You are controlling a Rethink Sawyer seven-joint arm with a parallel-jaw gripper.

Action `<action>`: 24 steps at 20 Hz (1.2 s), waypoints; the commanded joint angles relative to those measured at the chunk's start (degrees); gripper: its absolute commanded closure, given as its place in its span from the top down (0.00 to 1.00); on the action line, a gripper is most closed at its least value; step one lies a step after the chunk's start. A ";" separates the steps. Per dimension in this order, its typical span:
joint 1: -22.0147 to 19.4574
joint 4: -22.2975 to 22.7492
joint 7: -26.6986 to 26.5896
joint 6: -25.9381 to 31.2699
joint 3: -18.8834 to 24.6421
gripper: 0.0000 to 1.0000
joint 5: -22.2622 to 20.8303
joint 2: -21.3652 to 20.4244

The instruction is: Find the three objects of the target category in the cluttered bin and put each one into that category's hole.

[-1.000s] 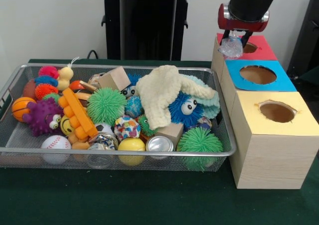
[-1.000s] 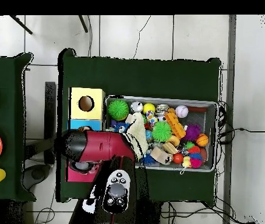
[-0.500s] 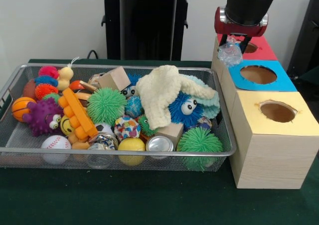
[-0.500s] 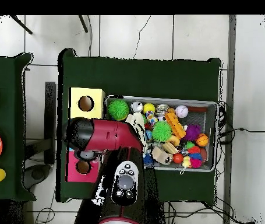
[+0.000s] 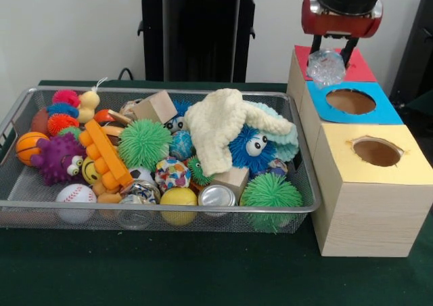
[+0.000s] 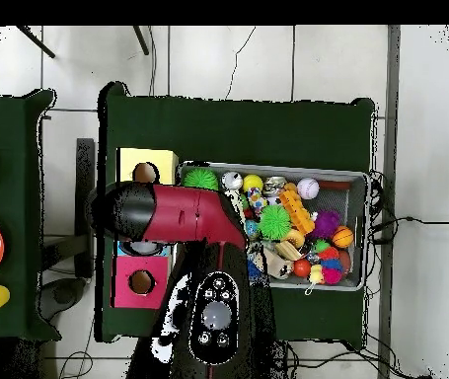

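Nearest you, the yellow-topped box [image 5: 375, 184] and the wire-mesh bin [image 5: 27, 198] sit as they did a second ago; the green spiky balls [image 5: 143, 143], cream cloth [image 5: 220, 126] and blue googly-eyed fuzzy toy [image 5: 249, 147] have not shifted.

Behind the yellow box, note the change: the gripper [image 5: 330, 57], fingers clamped on a clear glittery ball [image 5: 326, 66], has risen and slid from the red-topped box [image 5: 352, 66] to hang at the far edge of the blue-topped box [image 5: 352, 103], not yet centred over its hole. Judgement: delivery is under way and the blue hole looks like the target.

Surface: dark green table cloth [image 5: 169, 272]. Beyond: pale wall, black pedestal [image 5: 196, 32]. Overhead, the arm [image 6: 169, 212] covers the blue box; tiled floor [image 6: 267, 59] surrounds the table.
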 commanded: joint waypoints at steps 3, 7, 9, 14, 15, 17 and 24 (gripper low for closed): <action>-1.97 1.53 8.53 -2.95 2.42 0.00 0.86 -1.88; -2.17 2.73 8.62 -5.38 2.33 0.00 0.41 -1.56; -2.19 3.76 8.69 -7.31 2.27 0.00 0.13 -1.36; -2.81 5.08 8.35 -12.66 2.66 0.00 -0.52 0.45; -2.80 6.78 7.97 -15.74 2.84 0.00 -1.07 0.26; -3.05 8.30 7.87 -18.81 3.16 0.00 -1.34 0.75; -2.32 11.35 7.88 -25.12 3.10 0.00 -2.33 1.80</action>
